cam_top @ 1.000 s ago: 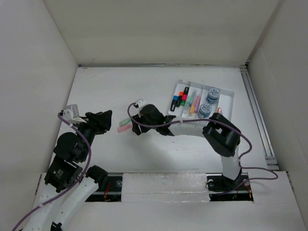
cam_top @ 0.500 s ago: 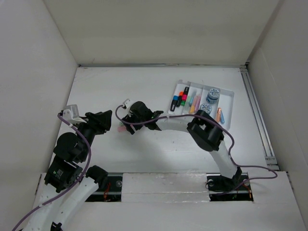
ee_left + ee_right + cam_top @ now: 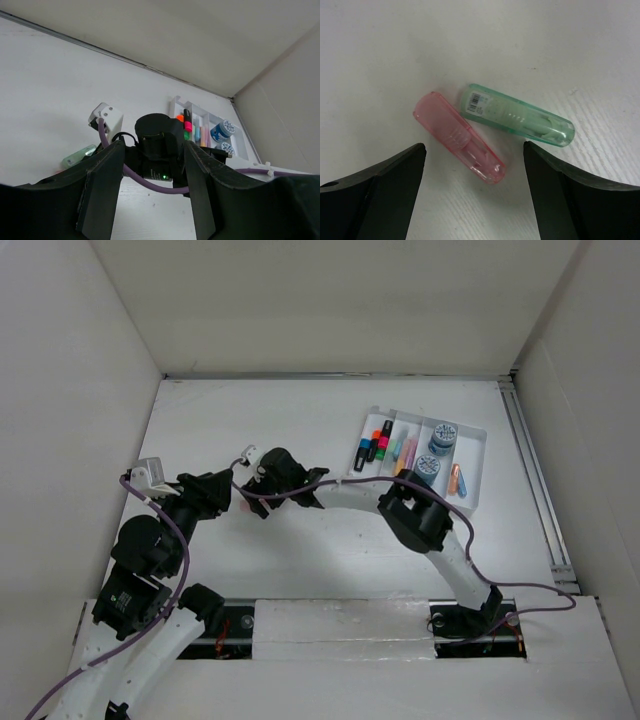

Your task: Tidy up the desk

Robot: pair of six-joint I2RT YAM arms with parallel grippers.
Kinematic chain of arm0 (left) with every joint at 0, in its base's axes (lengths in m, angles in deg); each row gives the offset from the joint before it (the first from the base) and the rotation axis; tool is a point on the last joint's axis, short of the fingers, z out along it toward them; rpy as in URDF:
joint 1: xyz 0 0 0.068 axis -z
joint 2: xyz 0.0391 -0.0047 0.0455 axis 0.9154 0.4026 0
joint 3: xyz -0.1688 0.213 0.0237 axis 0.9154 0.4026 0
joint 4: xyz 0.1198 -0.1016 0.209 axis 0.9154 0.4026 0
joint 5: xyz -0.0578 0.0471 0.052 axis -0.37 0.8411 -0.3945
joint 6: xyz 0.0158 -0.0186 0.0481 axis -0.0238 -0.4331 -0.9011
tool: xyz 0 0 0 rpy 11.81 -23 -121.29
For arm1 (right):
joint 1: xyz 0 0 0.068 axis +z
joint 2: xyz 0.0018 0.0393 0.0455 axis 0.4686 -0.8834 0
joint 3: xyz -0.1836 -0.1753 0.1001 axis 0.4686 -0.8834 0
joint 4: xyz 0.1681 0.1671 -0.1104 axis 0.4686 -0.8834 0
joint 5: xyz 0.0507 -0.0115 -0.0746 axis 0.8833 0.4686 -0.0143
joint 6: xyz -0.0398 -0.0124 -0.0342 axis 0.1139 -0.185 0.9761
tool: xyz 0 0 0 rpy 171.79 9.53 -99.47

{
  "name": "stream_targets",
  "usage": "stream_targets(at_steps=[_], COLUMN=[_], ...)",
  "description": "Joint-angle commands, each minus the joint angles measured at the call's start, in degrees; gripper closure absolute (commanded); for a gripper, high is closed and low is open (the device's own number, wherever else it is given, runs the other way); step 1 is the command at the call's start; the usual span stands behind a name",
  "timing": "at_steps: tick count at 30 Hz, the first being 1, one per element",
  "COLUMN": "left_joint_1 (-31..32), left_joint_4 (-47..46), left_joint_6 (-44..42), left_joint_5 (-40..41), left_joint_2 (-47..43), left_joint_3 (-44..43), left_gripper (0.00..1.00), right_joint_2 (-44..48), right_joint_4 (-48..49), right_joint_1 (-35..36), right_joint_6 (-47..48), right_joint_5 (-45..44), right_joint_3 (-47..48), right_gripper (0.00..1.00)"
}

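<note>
The table point(image 3: 300, 430) is spanning the whole workspace beneath both arms, with white walls enclosing it and a metal rail point(image 3: 531, 475) running along its right edge. The right jaws are standing wide apart, released, and are hovering over a pink case point(image 3: 460, 137) and a green case point(image 3: 517, 116) (their ends are meeting at an angle), both lying left of the table's centre. The left jaws are standing partly apart near the left edge, grasping nothing. A tray point(image 3: 476, 455) is sitting toward the far right corner.
</note>
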Motion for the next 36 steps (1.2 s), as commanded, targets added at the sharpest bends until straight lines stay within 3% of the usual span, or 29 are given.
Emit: stream_targets(at_steps=[1, 5, 7, 13, 18, 30, 35, 36], left_joint_1=[0.12, 0.12, 0.12, 0.12, 0.12, 0.12, 0.12, 0.12], left_joint_4=[-2.33, -2.42, -2.33, -2.42, -2.51, -2.42, -2.51, -2.42], left_joint_6=[-0.63, -0.63, -0.72, -0.72, -0.72, -0.72, -0.72, -0.72], left_joint_5=[-0.61, -0.61, -0.79, -0.7, -0.88, -0.88, -0.88, -0.96], left_joint_2=[-0.52, -0.52, -0.52, -0.52, -0.52, -0.78, -1.05, -0.96], left_joint_3=[0.38, 0.56, 0.56, 0.56, 0.47, 0.47, 0.47, 0.47], left_gripper=[0.53, 0.53, 0.53, 0.53, 0.53, 0.53, 0.53, 0.53], right_joint_2=[-2.42, -3.92, -3.75, 0.73, 6.96, 32.62, 46.05, 50.18], right_joint_4=[-0.71, -1.24, -0.02, 8.15, 13.07, 30.46, 35.23, 34.71], right_joint_1=[2.09, 2.62, 3.14, 3.14, 3.67, 3.58, -2.56, -6.57], right_joint_6=[-0.11, -0.2, -0.81, -3.71, -6.69, -15.83, -20.58, -22.94], right_joint_5=[4.1, 5.86, 6.39, 6.39, 5.34, 0.94, -1.87, -4.13], right_joint_3=[1.12, 2.97, 2.1, -7.12, -14.94, -40.76, -51.41, -55.87], right_gripper=[0.16, 0.18, 0.26, 0.72, 0.88, 0.91, 0.91, 0.92])
